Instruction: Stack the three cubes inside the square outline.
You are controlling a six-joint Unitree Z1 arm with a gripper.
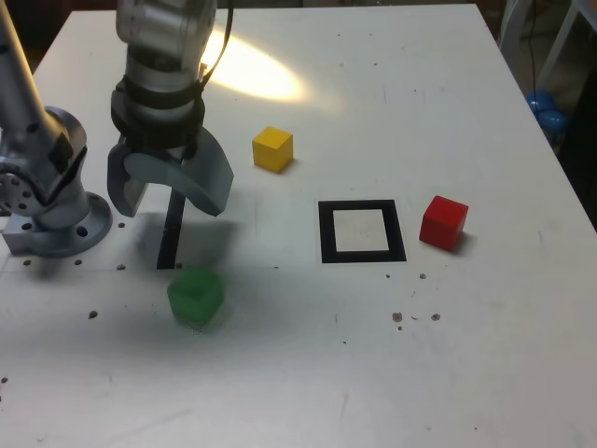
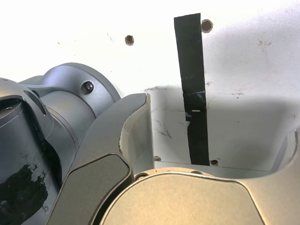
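**Three cubes scattered around an empty square outline; gripper open above the tape strip**

The square outline [image 1: 362,231] — a black tape frame with a white centre — lies on the white table [image 1: 392,373] with nothing inside it. The red cube [image 1: 443,222] sits just beside the outline, on the exterior view's right, close to the frame without overlapping it. The yellow cube [image 1: 272,148] rests apart from the outline, farther back and toward the exterior view's left. The green cube [image 1: 195,297] lies well apart from the outline, nearer the camera and farther toward the exterior view's left. All three cubes stand singly; none is stacked.

The gripper [image 1: 168,194] points downward over the straight black tape strip [image 1: 171,233], left of the yellow cube and behind the green one in the exterior view — its jaws are spread wide and hold nothing. The wrist view shows the same strip [image 2: 193,89] running between the two curved grey jaws, with bare table around it. The arm's base [image 1: 51,219] stands at the exterior view's left edge.
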